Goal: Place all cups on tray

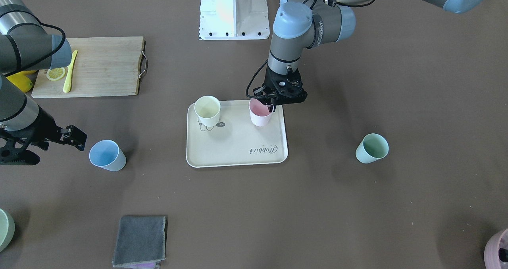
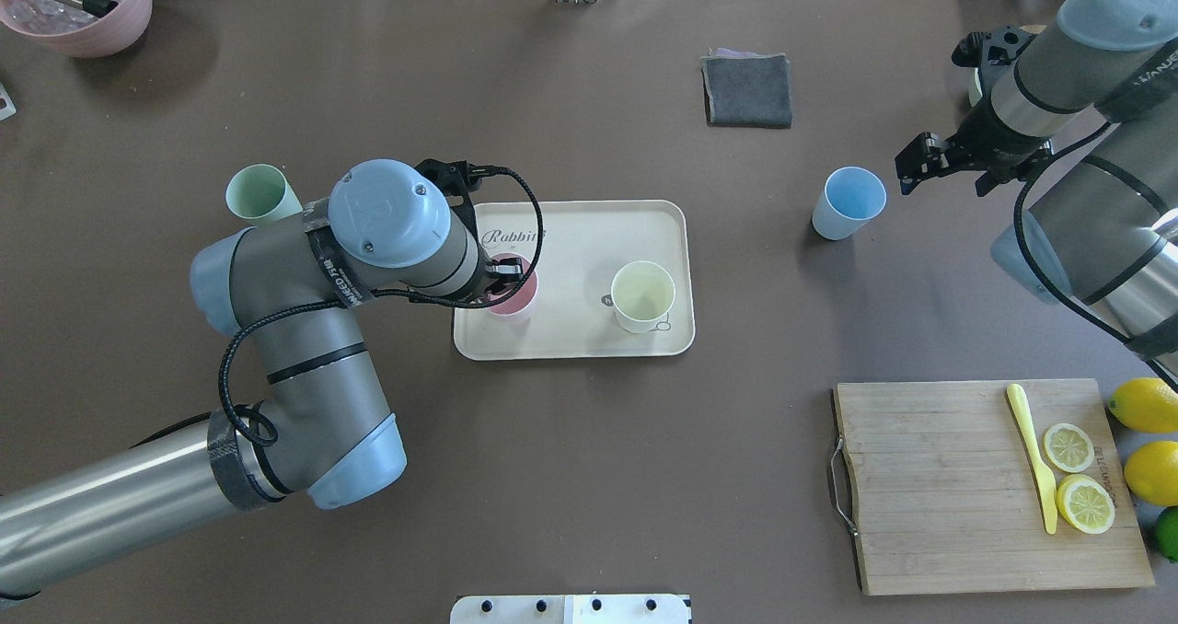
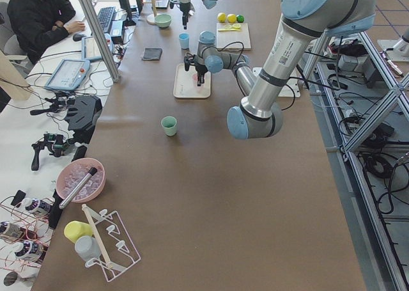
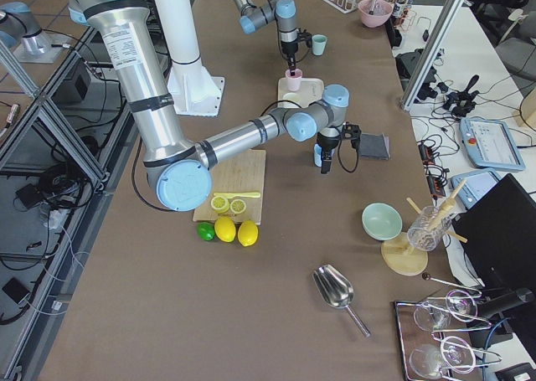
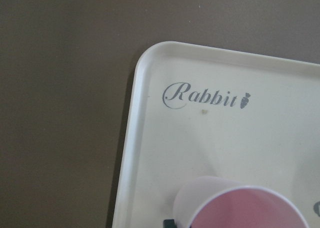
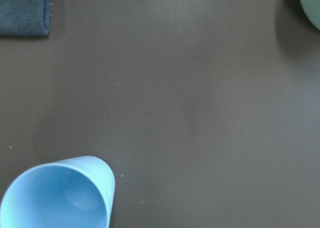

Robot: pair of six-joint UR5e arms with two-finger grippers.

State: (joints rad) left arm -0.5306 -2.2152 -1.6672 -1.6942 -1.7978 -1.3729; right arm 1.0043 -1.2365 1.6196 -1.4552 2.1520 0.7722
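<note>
The cream tray [image 1: 238,150] marked "Rabbit" lies mid-table. The pale yellow cup [image 1: 207,110] stands upright on it. My left gripper [image 1: 274,102] is shut on the pink cup [image 1: 258,114], which stands on the tray's corner nearest the robot; the left wrist view shows the cup [image 5: 240,208] between the fingertips. The light blue cup [image 1: 106,154] stands on the table, off the tray, just beside my right gripper [image 1: 77,139], which is open and empty. The mint green cup [image 1: 372,148] stands alone on the table on my left side.
A wooden cutting board [image 2: 939,486] with lemon slices and a yellow knife lies near right, with whole lemons [image 2: 1141,403] beside it. A grey cloth [image 2: 747,90] lies far centre, a mauve pot [image 2: 78,7] far left, and a pale green bowl [image 1: 4,229] far right.
</note>
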